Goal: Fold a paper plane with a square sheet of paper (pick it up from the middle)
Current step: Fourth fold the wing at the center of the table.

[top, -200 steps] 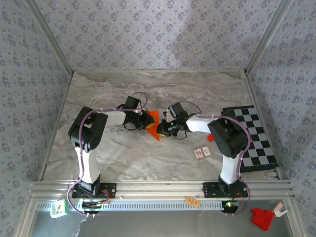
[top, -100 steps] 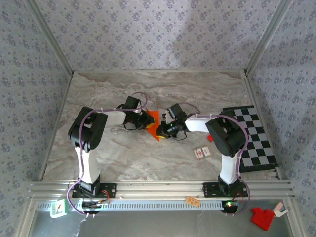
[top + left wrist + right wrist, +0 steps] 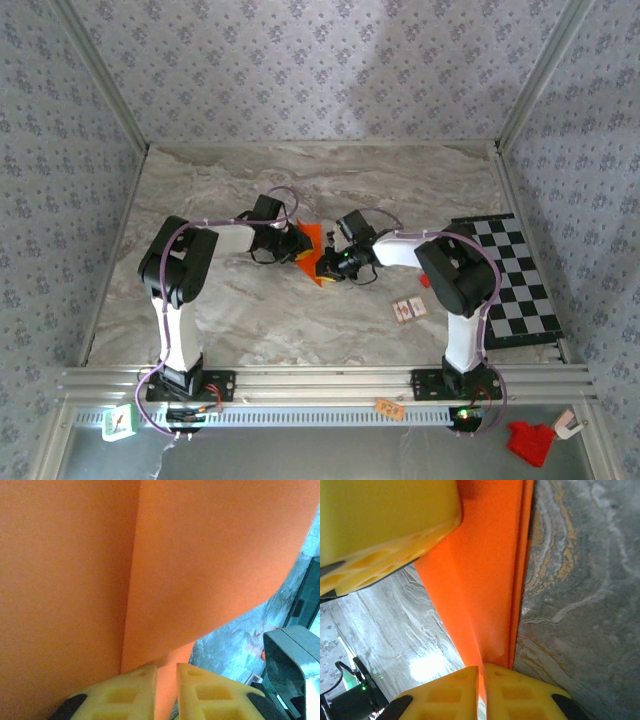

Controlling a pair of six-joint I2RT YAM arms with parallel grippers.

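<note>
My right gripper (image 3: 481, 674) has edged slightly toward the near edge of the table; both stay pinched on the square sheet of paper (image 3: 311, 256).

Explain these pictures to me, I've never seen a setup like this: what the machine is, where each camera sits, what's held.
Two robot arms are bolted at the near edge of a marble table. The wide picture looks down from above and behind them; each close-up comes from a camera on one wrist, its yellow fingers at the bottom. The left gripper and right gripper are both shut on a creased orange paper between them. A checkered board, a small red block and a card lie to the right.
</note>
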